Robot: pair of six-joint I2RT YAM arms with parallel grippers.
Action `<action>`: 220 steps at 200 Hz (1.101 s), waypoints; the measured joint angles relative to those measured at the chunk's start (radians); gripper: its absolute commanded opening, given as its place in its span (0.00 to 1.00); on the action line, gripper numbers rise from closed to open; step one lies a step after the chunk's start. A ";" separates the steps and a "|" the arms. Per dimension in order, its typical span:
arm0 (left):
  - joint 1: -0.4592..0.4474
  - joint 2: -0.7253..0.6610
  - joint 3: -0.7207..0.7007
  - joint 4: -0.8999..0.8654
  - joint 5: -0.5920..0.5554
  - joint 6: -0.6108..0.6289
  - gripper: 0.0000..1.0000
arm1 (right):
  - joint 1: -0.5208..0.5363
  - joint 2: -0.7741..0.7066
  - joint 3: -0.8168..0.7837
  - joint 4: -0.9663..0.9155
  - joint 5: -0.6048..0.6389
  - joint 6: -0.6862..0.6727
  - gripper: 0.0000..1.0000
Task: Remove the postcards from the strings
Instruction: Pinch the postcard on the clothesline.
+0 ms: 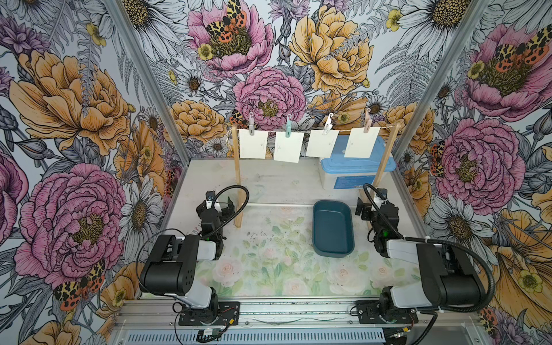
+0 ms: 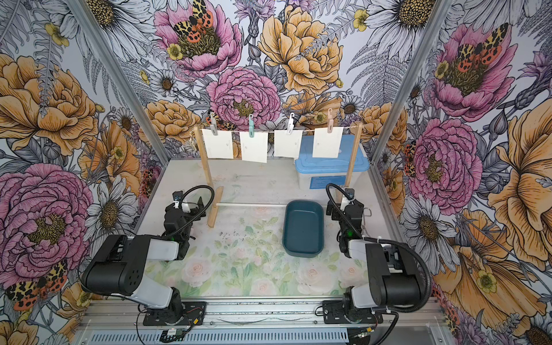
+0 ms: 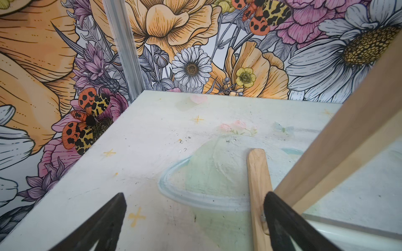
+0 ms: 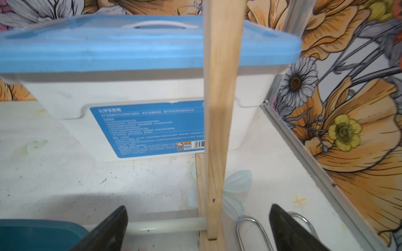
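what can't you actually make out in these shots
- Marks on the postcards: too small to read in both top views.
- Red-and-white item: mostly under the left arm in a top view.
- Label on the lidded box: blurred in the right wrist view, partly behind the wooden post.
- Metal loops: cut off by the edge of the right wrist view.

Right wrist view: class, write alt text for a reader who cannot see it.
A slim wooden post rises just ahead of the right gripper, whose dark jaws stand open. Behind it sits a white box with a blue lid; a teal tray's corner shows nearby.
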State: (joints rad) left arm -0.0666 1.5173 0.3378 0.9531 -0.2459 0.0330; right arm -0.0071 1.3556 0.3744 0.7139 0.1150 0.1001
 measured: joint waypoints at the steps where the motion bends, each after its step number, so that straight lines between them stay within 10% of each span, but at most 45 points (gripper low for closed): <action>1: -0.002 -0.003 0.000 -0.001 -0.004 0.000 0.99 | 0.000 -0.006 0.000 -0.002 0.001 0.001 0.99; 63: -0.040 -0.263 0.173 -0.382 -0.096 -0.076 0.99 | -0.052 -0.378 0.020 -0.294 -0.027 0.219 0.99; 118: 0.105 -0.391 0.304 -0.605 0.269 -0.513 0.99 | -0.229 -0.458 0.129 -0.467 -0.290 0.486 1.00; 220: -0.244 -0.460 0.351 -0.778 0.521 -0.740 0.82 | -0.382 -0.292 0.453 -0.705 -0.591 0.697 0.76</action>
State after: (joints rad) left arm -0.3103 1.0576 0.6884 0.1753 0.2749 -0.7074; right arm -0.3889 1.0634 0.8272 0.0086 -0.4759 0.7975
